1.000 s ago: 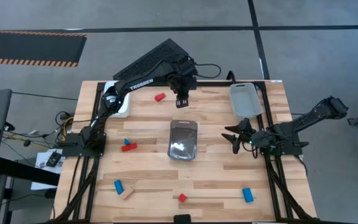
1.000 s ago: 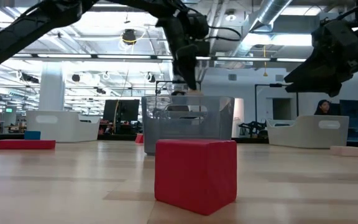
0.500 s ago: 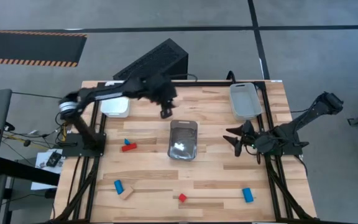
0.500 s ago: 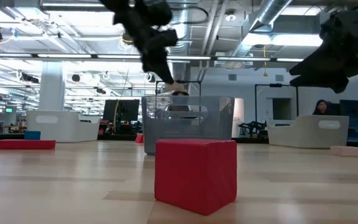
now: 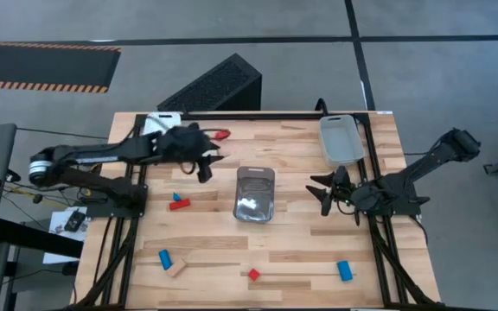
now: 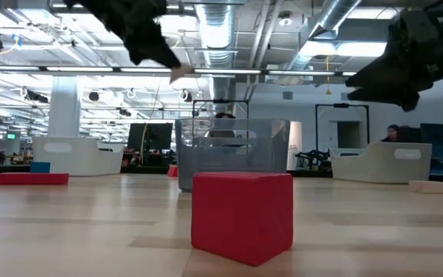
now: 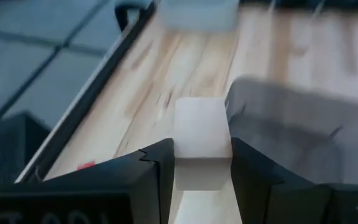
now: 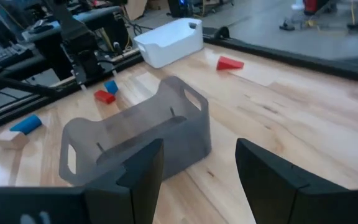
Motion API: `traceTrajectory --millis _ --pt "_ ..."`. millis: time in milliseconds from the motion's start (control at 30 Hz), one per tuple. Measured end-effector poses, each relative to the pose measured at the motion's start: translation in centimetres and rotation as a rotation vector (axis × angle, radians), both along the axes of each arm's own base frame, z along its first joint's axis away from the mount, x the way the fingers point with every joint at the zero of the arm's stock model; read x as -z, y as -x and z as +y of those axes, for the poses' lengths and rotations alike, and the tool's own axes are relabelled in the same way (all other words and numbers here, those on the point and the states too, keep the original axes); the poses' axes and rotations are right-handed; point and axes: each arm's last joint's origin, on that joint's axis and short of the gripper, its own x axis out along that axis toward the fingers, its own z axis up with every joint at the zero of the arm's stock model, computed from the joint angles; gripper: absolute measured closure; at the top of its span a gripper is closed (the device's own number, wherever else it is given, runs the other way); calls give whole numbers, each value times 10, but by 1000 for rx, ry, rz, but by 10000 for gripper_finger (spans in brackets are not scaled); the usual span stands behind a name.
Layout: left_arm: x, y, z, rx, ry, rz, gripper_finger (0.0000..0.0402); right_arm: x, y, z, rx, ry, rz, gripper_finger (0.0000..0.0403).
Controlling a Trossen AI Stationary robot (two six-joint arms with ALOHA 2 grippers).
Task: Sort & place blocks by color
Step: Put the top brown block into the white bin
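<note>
While the plain wood block is pinched in the left gripper, the smoky tray, apparently its destination, lies just beside it, toward the spread, idle right gripper.

Red block; grey tray; white tray.

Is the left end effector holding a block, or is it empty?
Holding one. In its wrist view the left end effector has a plain light wood block clamped between its fingers, above the table.

Scattered red, blue and plain wood blocks lower frame; one pale block pinched aloft, upper left.
</note>
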Motion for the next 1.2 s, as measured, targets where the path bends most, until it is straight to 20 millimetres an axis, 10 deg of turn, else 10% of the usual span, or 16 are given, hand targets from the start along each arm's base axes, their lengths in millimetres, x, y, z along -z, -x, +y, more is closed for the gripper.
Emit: traceTrajectory --millis 567,1200 --pt "29 -13 -42 283 88 -329 303 3 -37 22 -272 624 68 179" --pt "66 -20 -36 115 59 -71 298 20 -88 39 -269 611 187 179"
